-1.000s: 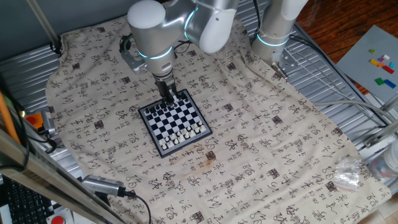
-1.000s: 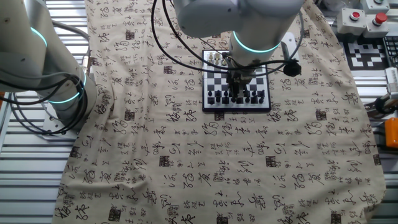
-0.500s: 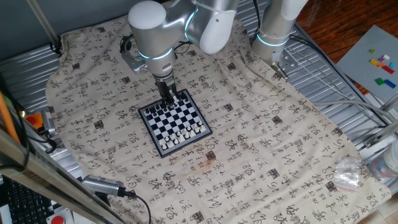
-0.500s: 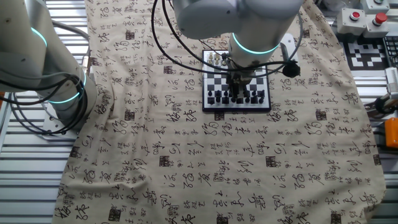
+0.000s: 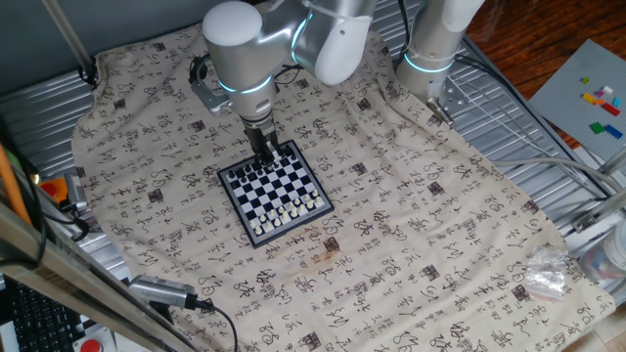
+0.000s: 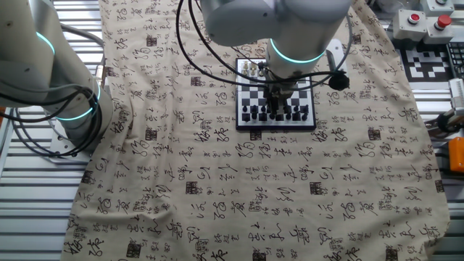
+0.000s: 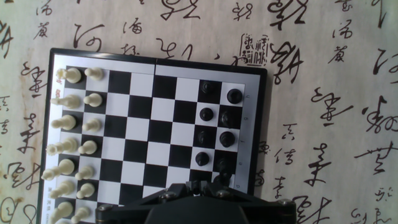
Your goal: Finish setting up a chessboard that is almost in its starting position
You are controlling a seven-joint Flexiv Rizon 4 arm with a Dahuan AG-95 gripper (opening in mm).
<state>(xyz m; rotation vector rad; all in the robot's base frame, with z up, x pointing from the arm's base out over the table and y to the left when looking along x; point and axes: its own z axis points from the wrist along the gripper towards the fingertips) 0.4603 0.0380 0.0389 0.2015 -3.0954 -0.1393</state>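
Observation:
The chessboard [image 5: 274, 188] lies on the printed cloth, left of the middle. It also shows in the other fixed view [image 6: 254, 90] and fills the hand view [image 7: 155, 124]. White pieces [image 7: 74, 124] stand in two files at one end. Dark pieces [image 7: 227, 138] stand at the opposite end, some hidden under my hand. My gripper [image 5: 266, 154] is low over the dark end [image 6: 278, 109]. In the hand view the gripper [image 7: 196, 188] has its jaws close together, with a small dark piece between them.
A second robot arm's base [image 5: 430, 39] stands at the cloth's far edge [image 6: 65, 94]. A cabled tool [image 5: 166, 290] lies at the near left. A crumpled plastic bag [image 5: 548, 279] lies at the right. Red buttons [image 6: 428, 18] sit off the cloth.

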